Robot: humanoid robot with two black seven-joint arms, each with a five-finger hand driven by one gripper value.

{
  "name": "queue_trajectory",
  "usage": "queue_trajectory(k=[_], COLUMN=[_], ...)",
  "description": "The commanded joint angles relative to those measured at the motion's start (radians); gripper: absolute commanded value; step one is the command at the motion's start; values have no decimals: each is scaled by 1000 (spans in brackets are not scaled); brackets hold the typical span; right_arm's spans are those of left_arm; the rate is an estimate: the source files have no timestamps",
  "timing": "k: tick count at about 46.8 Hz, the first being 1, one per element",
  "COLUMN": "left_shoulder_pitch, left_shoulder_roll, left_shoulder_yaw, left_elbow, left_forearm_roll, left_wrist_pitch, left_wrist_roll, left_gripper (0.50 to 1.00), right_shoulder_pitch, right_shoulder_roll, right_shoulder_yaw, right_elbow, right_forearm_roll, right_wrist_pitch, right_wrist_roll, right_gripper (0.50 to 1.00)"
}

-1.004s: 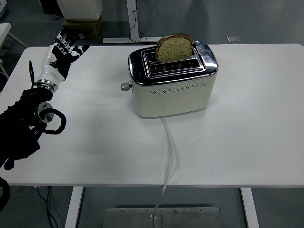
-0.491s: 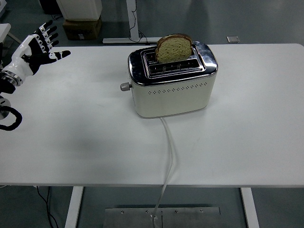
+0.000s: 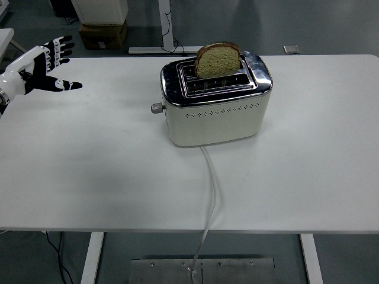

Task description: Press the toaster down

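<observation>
Nothing is pressed yet: the bread slice stands high in the toaster mid-table, its lever up, while the left hand hovers empty, fingers spread, at the far left edge.

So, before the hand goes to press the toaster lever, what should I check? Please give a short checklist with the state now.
1. Bread sits in a slot, standing high: ok.
2. Lever is up and faces the left hand's side: ok.
3. Left hand open, holding nothing: ok.
4. Bare table between hand and lever: ok.
5. Cord runs off the near edge, away from the path: ok.
6. Cord plugged in: cannot tell.
</observation>
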Motion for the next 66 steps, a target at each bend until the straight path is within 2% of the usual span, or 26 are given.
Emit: queue_trajectory(k=[1, 32, 35, 46, 66], left_shoulder_pitch=[-14, -53, -63, -74, -53], left_shoulder_roll=[8, 42, 63, 82, 82], left_shoulder_yaw=[17, 22, 22, 23, 23], left_elbow=[-24, -230, -251, -320, -342], left_forearm_roll=[59, 495, 530, 544, 625], left_wrist_pitch=[1, 4, 2, 2, 5], left_wrist_roll=[0, -6, -9, -9, -28], left_gripper=[1000, 1000, 1000, 1000, 1000], right_shoulder_pitch=[0, 0, 0, 0, 0], right_shoulder_roll=[0, 0, 0, 0, 0], right_shoulder_yaw=[0, 0, 0, 0, 0], right_elbow=[0, 0, 0, 0, 0], right_forearm_roll=[0, 0, 0, 0, 0], right_wrist_pitch=[0, 0, 0, 0, 0], right_wrist_roll=[0, 0, 0, 0, 0], right_gripper=[1000, 1000, 1000, 1000, 1000])
